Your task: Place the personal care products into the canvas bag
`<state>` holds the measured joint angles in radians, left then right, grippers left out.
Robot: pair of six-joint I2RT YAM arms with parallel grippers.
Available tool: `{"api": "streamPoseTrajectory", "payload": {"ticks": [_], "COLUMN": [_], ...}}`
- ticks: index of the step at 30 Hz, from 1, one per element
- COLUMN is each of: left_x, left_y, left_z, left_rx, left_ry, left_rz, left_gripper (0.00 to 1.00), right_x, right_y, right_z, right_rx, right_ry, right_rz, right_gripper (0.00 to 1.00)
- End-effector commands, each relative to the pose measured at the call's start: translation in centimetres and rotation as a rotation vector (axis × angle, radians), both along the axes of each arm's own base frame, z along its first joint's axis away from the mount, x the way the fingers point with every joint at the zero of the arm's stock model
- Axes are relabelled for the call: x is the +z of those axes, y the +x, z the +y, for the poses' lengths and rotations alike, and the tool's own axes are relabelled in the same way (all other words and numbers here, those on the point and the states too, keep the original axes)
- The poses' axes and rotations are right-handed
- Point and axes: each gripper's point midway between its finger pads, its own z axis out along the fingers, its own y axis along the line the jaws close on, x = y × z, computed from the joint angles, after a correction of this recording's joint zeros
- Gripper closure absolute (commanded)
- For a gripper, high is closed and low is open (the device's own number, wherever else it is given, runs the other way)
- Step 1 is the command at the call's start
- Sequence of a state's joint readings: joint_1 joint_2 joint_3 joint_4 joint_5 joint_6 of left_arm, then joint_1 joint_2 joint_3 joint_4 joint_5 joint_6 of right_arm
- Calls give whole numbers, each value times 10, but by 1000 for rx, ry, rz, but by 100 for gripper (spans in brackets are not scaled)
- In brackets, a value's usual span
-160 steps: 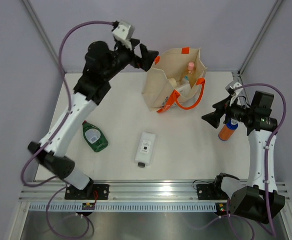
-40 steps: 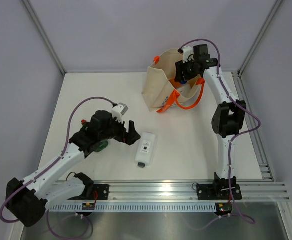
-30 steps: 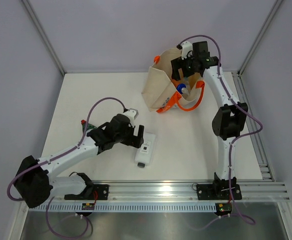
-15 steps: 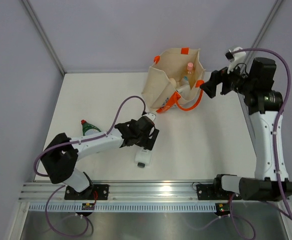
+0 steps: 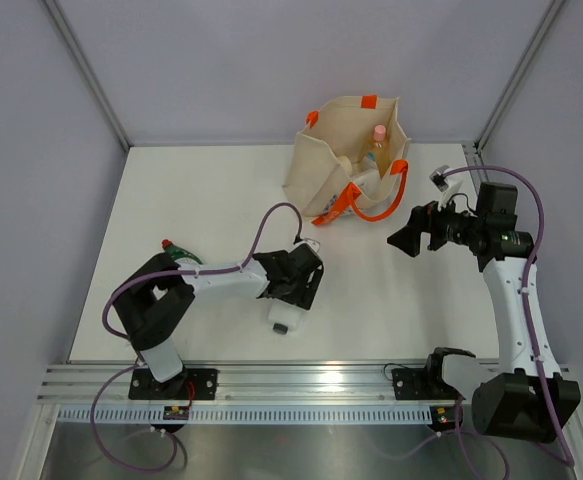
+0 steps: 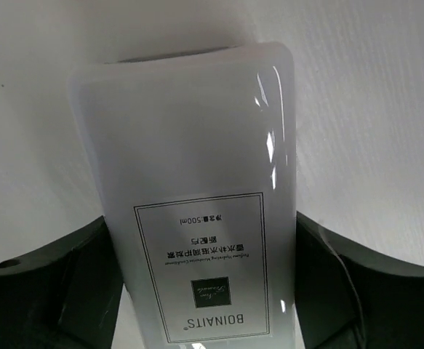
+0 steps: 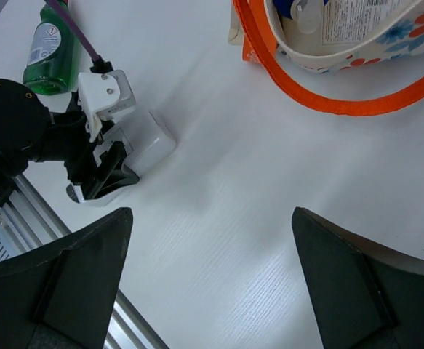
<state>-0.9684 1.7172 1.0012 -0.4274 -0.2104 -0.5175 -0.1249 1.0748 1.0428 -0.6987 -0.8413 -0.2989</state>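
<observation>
A flat white bottle (image 6: 190, 182) with a black-framed label lies on the table, its cap end (image 5: 282, 321) sticking out towards the near edge. My left gripper (image 5: 296, 285) is down over it, with a black finger (image 6: 59, 283) pressed against each long side. A flat green bottle (image 5: 174, 252) lies to the left, behind the left arm. The canvas bag (image 5: 326, 175) stands at the back with a pink-capped bottle (image 5: 379, 135) and other products inside. My right gripper (image 5: 403, 240) hovers open and empty to the right of the bag.
The bag's orange handle (image 7: 328, 102) lies looped on the table in front of it. The aluminium rail (image 5: 301, 380) runs along the near edge. The right wrist view shows the left gripper (image 7: 99, 178) on the white bottle (image 7: 150, 142), and the green bottle (image 7: 49, 47).
My left gripper slid right over the white bottle and its fingers narrowed onto its sides. My right arm pulled back out of the bag and lowered to the right, empty.
</observation>
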Motion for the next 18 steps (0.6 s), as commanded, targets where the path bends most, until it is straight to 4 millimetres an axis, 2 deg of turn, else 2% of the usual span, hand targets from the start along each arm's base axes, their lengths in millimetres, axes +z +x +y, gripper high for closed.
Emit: {"api": "streamPoseTrajectory", "payload": {"ticks": [1,2,3,5,6,8,11,13,16,17,18], "left_x": [-3,0,7,24,47,76,145,201,255,293,310], "left_y": [12,15,18,22,27,32,38,42,58,76,84], "left_z": [-10,-10,-13,-17,-22,-26,-44,-54,-61,-60,-63], "left_rx": [33,27,22,-2,-8,-49,-158,-203,-250,-233,-236], "left_ry": [-15,-16,-27,-52,-95,-132,-258,-354,-434,-490,-524], "left_rz": [-51,-65,-79,-114,-152,-209,-326,-415,-495,-558,-577], "left_gripper": [37,48,65,83,91,94,99,100,100,100,100], "right_x": [35,34,36,36,37,38,41,43,45,46,46], "right_y": [-1,-2,-3,-4,-5,-5,-3,-2,1,1,2], "right_z": [5,4,3,1,0,-3,-10,-14,-23,-26,-27], "right_rx": [49,46,39,32,25,8,-33,-60,-112,-126,-133], "right_ry": [26,27,22,19,18,18,9,1,-8,-5,-4], "right_rz": [-157,-156,-166,-174,-182,-184,-192,-201,-209,-210,-208], "right_gripper": [0,1,1,0,0,0,0,1,1,1,1]}}
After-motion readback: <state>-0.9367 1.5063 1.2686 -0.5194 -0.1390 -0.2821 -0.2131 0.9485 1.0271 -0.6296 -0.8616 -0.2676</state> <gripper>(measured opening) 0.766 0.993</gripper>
